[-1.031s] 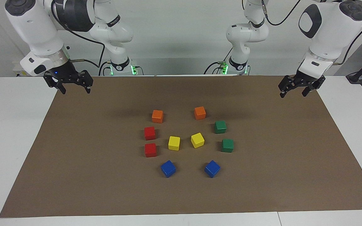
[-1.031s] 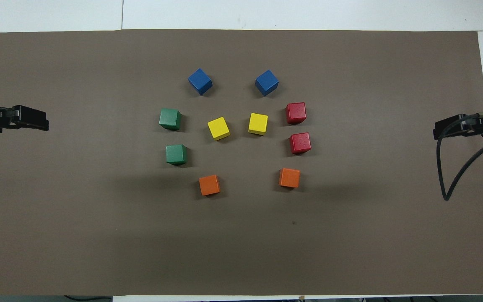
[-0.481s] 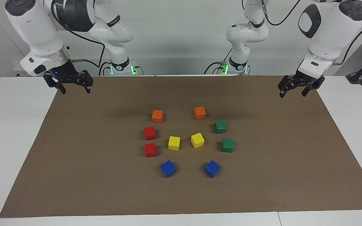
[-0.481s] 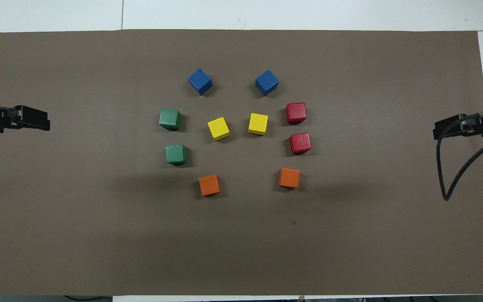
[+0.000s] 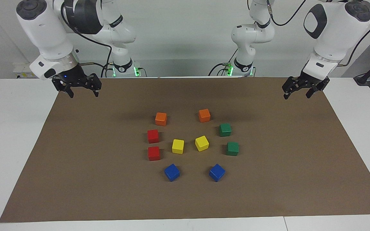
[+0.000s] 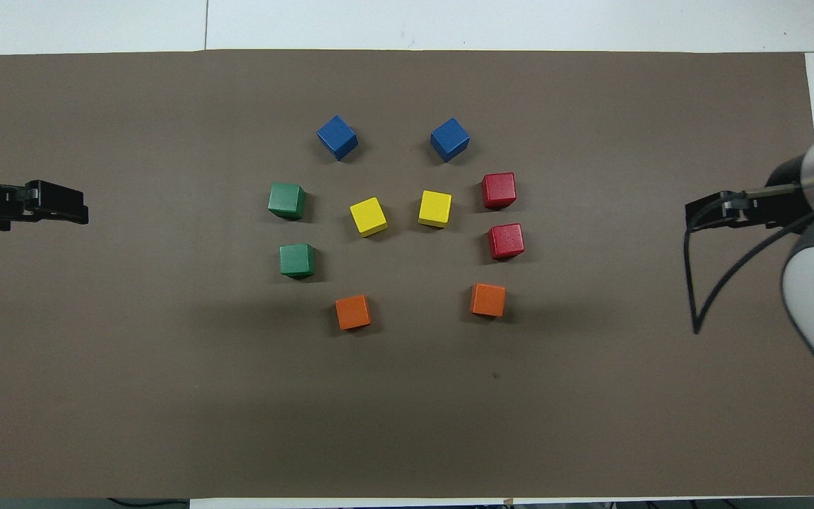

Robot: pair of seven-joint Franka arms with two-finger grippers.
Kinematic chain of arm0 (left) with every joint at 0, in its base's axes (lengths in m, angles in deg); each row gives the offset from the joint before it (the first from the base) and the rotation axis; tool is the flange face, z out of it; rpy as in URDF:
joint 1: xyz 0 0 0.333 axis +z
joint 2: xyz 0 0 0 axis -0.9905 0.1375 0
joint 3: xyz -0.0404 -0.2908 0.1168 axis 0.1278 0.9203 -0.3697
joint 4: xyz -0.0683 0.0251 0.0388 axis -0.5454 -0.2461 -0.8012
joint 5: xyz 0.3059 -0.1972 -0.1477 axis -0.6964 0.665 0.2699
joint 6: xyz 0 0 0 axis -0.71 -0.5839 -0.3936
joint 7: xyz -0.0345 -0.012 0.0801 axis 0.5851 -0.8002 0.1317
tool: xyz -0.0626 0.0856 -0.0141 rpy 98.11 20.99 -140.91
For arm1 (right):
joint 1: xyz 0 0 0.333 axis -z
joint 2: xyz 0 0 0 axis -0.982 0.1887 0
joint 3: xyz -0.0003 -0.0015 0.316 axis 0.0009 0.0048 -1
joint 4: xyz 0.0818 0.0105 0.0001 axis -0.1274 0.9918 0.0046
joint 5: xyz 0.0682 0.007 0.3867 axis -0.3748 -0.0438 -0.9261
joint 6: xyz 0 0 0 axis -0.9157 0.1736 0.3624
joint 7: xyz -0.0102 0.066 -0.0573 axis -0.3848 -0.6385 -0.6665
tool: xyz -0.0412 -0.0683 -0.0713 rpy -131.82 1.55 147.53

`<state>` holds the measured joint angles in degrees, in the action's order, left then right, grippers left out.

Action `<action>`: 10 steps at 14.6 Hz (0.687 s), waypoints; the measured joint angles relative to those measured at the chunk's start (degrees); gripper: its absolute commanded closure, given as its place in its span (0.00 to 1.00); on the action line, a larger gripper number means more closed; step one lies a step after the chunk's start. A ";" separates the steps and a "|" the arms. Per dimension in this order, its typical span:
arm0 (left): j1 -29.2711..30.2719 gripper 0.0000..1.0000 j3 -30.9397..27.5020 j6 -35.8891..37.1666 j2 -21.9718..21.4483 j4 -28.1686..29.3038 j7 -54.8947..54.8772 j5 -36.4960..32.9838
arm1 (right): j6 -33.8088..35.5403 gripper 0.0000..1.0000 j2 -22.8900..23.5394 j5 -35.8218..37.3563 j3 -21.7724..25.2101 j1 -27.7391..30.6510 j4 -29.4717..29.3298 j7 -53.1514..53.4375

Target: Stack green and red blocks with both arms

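Observation:
Two green blocks [image 5: 225, 129] [image 5: 232, 148] sit apart on the brown mat toward the left arm's end; they also show in the overhead view [image 6: 297, 259] [image 6: 287, 200]. Two red blocks [image 5: 153, 136] [image 5: 154, 153] sit apart toward the right arm's end, also seen from overhead [image 6: 506, 241] [image 6: 499, 190]. My left gripper [image 5: 297, 95] [image 6: 61, 211] is open and empty, raised over its end of the mat. My right gripper [image 5: 83, 93] [image 6: 707, 212] is open and empty, raised over the mat's other end. Both are well away from the blocks.
Two orange cubes [image 5: 161, 118] [image 5: 204, 115] lie nearest the robots. Two yellow cubes [image 5: 178, 146] [image 5: 201, 143] lie in the middle of the ring. Two blue cubes [image 5: 171, 172] [image 5: 216, 172] lie farthest. The brown mat [image 5: 268, 192] covers the white table.
My right gripper has moved in over the mat toward the blocks. My left gripper has shifted slightly the same way from its end. No block has moved.

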<state>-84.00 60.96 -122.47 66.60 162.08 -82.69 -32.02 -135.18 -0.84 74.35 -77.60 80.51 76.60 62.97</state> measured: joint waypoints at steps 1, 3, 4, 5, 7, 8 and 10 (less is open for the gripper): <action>-0.09 0.00 0.13 0.06 -0.48 0.00 2.47 0.02 | -1.88 0.00 0.81 0.00 -0.10 -1.98 0.40 2.64; -0.66 0.00 0.38 0.07 -1.05 0.02 5.84 0.06 | -6.79 0.00 4.08 0.00 -0.30 -5.10 1.04 7.29; -1.07 0.00 0.50 0.07 -1.12 0.03 6.51 0.06 | -9.37 0.00 6.18 0.00 -0.31 -6.38 1.14 9.06; -1.52 0.00 0.57 0.07 -1.12 0.05 6.76 0.07 | -11.77 0.00 8.27 0.00 -0.33 -7.57 1.15 10.80; -2.54 0.00 0.62 0.12 -1.12 0.13 6.88 0.07 | -15.61 0.00 11.63 0.00 -0.34 -9.47 1.09 13.44; -3.02 0.00 0.63 0.16 -1.12 0.17 7.13 0.07 | -16.77 0.01 12.75 0.00 -0.33 -10.13 1.00 14.22; -3.87 0.00 0.66 0.18 -1.13 0.35 7.31 0.08 | -17.75 0.01 14.04 0.00 -0.35 -11.17 0.74 15.68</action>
<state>-87.87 61.61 -122.29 65.48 162.43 -75.37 -31.94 -152.93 13.20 74.36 -77.94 69.34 77.34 78.65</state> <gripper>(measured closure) 0.000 0.000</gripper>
